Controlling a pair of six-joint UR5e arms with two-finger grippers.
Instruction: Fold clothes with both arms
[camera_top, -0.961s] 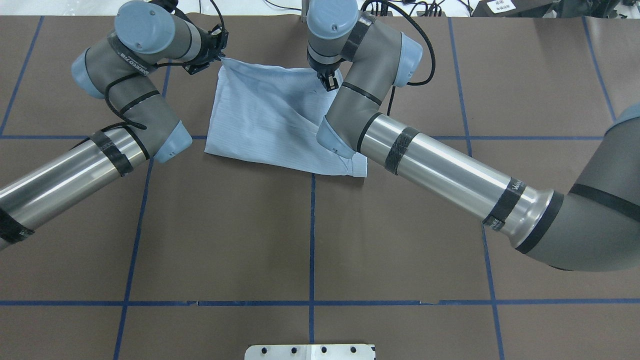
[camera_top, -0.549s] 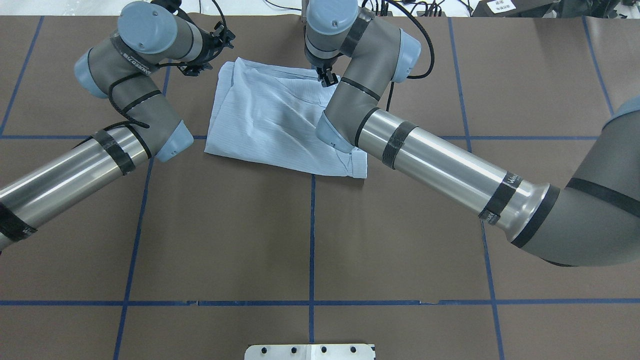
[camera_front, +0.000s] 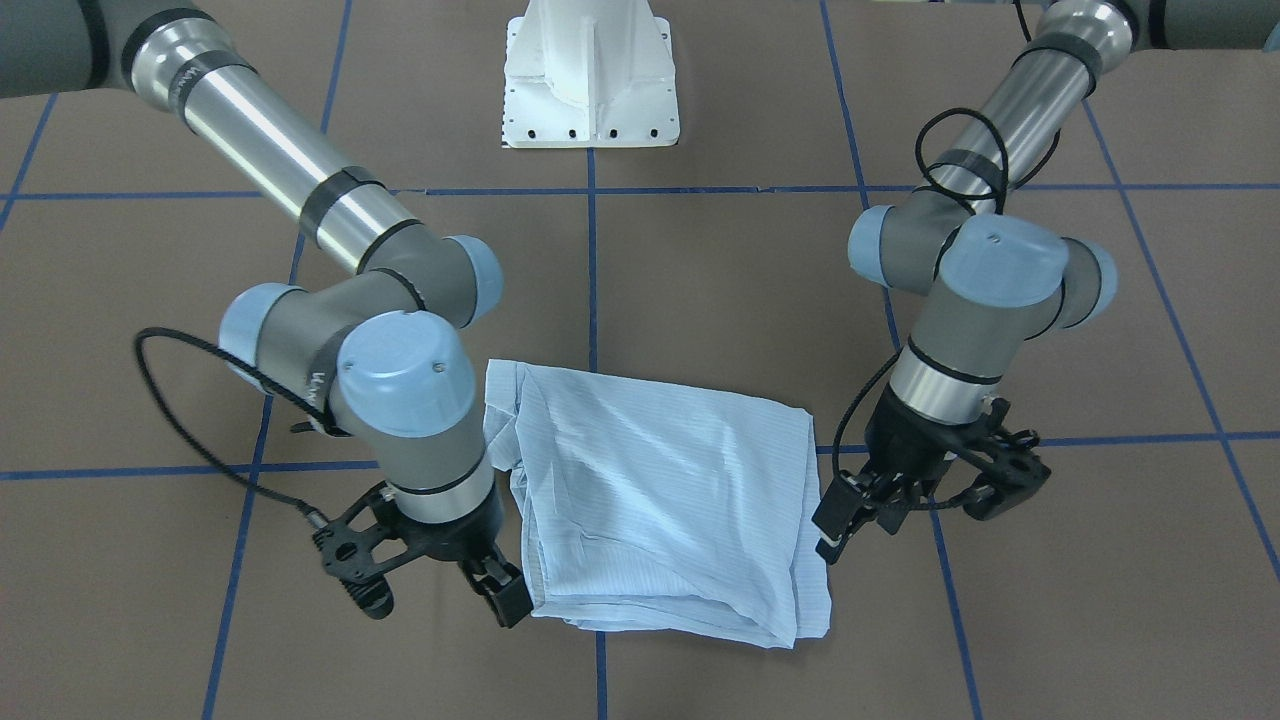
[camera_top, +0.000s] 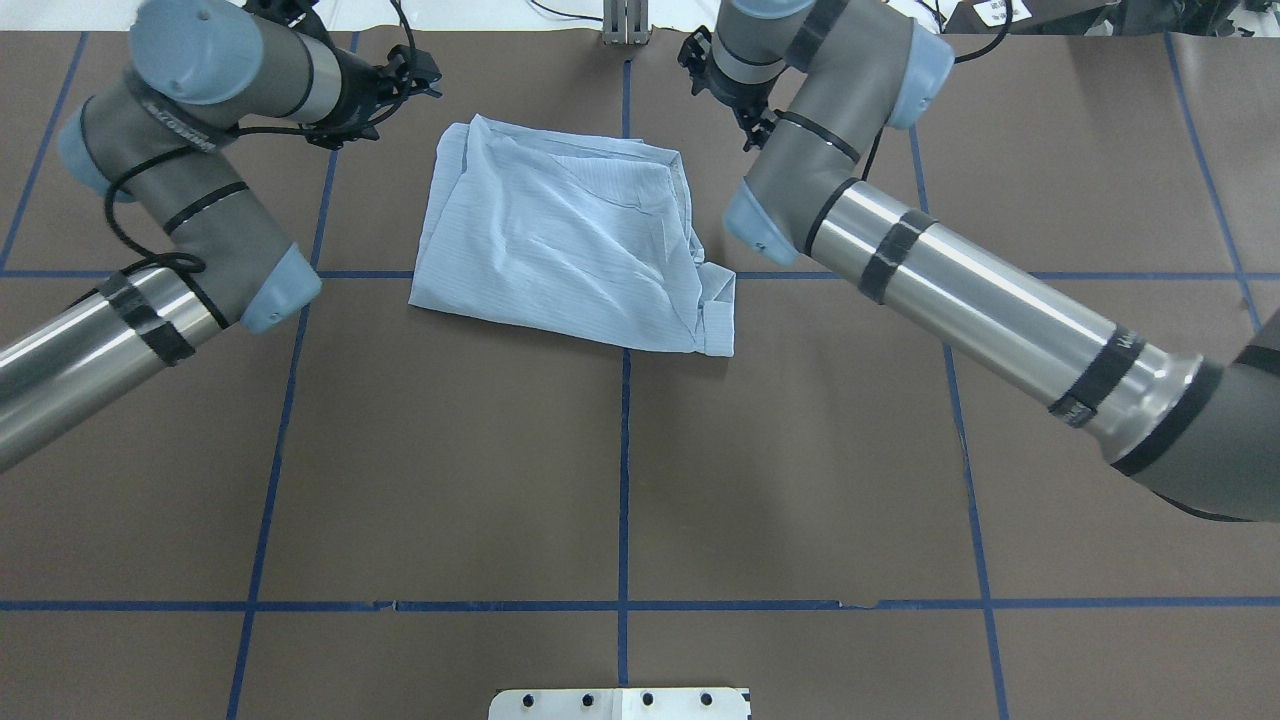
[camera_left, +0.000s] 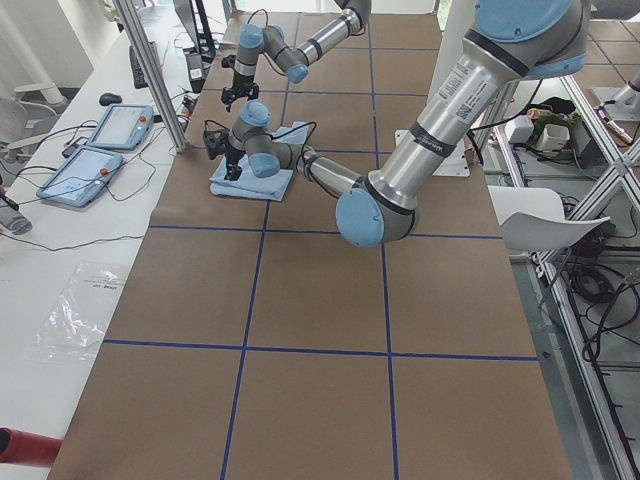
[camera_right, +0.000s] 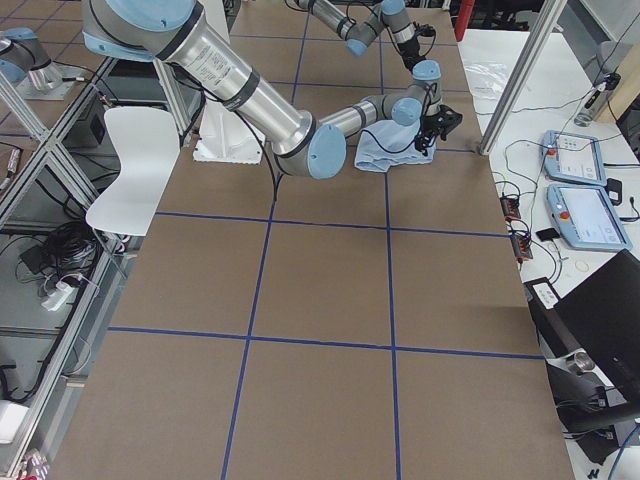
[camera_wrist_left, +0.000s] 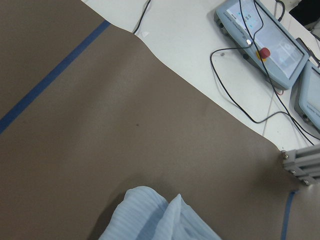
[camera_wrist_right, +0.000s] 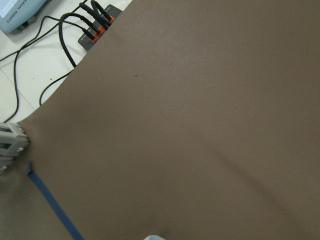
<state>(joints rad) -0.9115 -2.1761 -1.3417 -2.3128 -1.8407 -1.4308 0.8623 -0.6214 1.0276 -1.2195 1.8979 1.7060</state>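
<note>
Since the next fold is judged to need a grasp on an edge, the layout is read outward from the white pedestal base (camera_top: 620, 703). Nearest it, the striped light blue shirt (camera_top: 570, 250) is laid flat as a folded, slightly skewed packet on the brown-papered table (camera_top: 450, 450), its longer axis running side to side. At the far edge, the left gripper (camera_front: 922, 515) and right gripper (camera_front: 440, 605) are held just outside the two far corners, fingers spread, nothing clamped. The shirt thus lies inward of each; neither arm is plainly nearer.
</note>
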